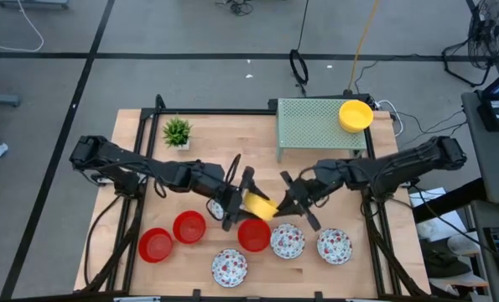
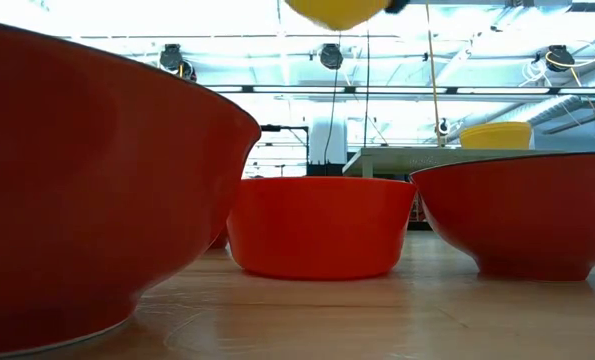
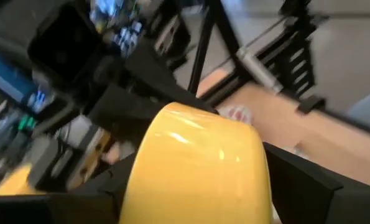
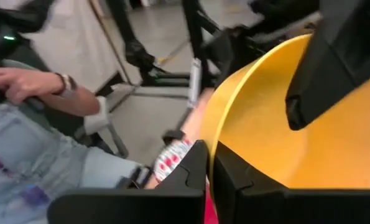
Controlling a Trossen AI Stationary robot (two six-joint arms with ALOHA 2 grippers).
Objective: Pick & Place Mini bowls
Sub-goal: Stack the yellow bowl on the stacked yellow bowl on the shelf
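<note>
My rig from above: two matte-black jointed arms, the left arm (image 1: 140, 172) and right arm (image 1: 400, 164), each ending in a blocky two-fingered claw (dark cables trail alongside); wrist views show angular black fingers (image 4: 191, 171).

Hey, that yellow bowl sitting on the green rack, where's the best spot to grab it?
Grip the yellow bowl by its rim, coming straight down from above: it sits upright on the green rack with its mouth open upward, so one finger can go inside the thin wall and one outside.
</note>
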